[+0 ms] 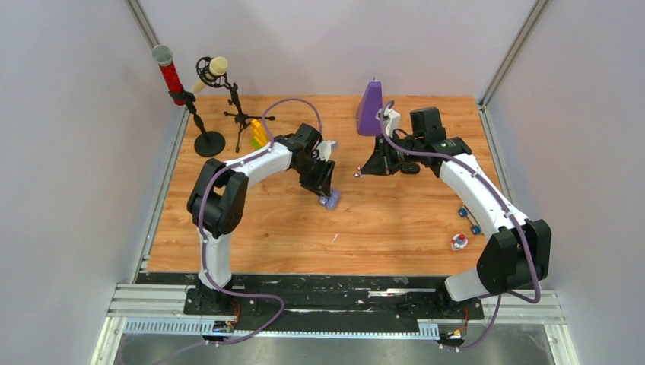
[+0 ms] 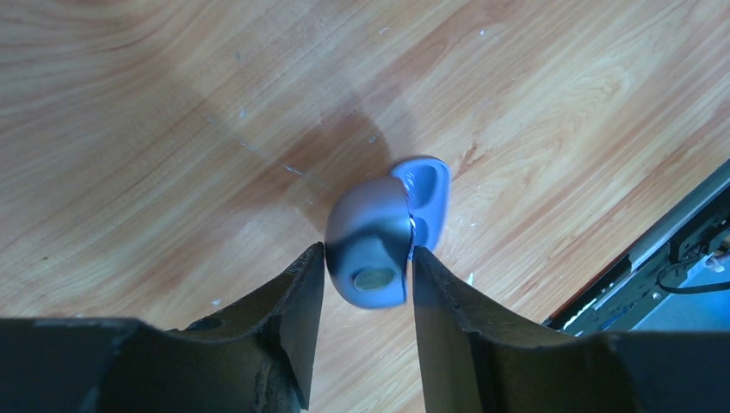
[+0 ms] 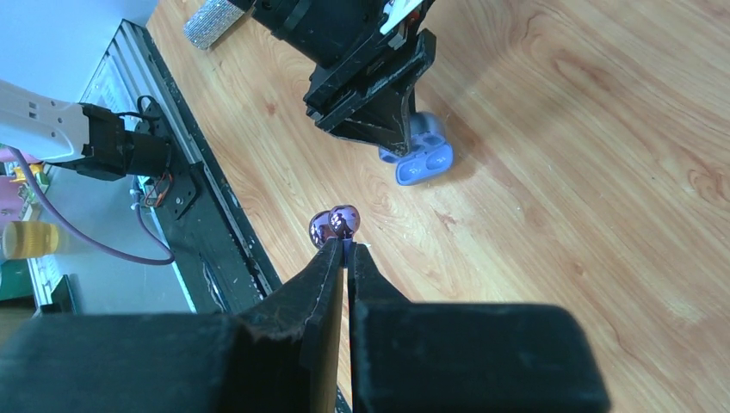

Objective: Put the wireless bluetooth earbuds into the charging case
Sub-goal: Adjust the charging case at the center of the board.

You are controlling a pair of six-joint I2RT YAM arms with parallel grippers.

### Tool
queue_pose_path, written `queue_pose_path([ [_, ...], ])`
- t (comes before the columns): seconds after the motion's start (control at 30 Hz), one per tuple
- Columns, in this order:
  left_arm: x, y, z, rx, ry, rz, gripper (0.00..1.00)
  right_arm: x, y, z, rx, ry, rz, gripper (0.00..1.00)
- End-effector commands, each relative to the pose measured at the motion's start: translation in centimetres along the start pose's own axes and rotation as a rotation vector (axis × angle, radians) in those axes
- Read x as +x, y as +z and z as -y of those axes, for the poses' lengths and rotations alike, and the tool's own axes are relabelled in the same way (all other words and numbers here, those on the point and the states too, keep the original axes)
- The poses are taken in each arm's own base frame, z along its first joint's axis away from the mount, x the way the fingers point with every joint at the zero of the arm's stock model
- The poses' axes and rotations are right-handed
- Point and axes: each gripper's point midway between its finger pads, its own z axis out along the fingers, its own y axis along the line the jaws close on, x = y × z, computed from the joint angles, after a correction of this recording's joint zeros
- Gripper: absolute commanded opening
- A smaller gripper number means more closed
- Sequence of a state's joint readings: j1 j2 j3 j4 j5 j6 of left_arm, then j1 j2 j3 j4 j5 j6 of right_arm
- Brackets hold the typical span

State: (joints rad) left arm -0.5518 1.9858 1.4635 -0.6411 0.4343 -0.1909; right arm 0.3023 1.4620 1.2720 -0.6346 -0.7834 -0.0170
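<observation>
A pale purple charging case (image 2: 379, 245) stands open on the wooden table, its lid (image 2: 428, 194) tipped back; it also shows in the top view (image 1: 330, 201) and the right wrist view (image 3: 419, 155). My left gripper (image 2: 366, 262) is opening around the case's base, one finger on each side. My right gripper (image 3: 347, 245) is shut on a glossy purple earbud (image 3: 335, 225) and holds it above the table, to the right of the case; in the top view the earbud (image 1: 357, 175) is a tiny speck at the fingertips. The other earbuds are out of view.
Two microphones on stands (image 1: 204, 114) and a yellow object (image 1: 259, 133) are at the back left. A purple cone-shaped thing (image 1: 370, 108) stands at the back centre. Small blue and red pieces (image 1: 465, 226) lie at the right. The black rail (image 1: 319, 293) runs along the near edge.
</observation>
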Motion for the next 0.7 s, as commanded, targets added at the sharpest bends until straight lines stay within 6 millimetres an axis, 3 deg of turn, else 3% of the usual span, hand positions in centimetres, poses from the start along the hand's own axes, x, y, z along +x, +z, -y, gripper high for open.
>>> queue_pose_path([
  [0.0, -1.5, -0.4, 1.5, 0.012, 0.029, 0.069, 0.53, -1.2, -0.9, -0.2, 0.012, -0.075, 0.059, 0.05],
  [0.13, -0.9, 0.2, 1.5, 0.006, 0.034, 0.054, 0.62, -1.3, -1.2, -0.4, 0.011, -0.085, 0.071, 0.05],
  [0.47, -1.8, 0.1, 0.1, -0.077, 0.047, 0.074, 0.66, -1.4, -1.9, -0.8, 0.004, -0.097, 0.089, 0.05],
  [0.67, -2.4, 1.0, -0.2, -0.017, 0.025, 0.039, 0.65, -1.3, -1.9, -0.8, 0.0, -0.094, 0.09, 0.05],
])
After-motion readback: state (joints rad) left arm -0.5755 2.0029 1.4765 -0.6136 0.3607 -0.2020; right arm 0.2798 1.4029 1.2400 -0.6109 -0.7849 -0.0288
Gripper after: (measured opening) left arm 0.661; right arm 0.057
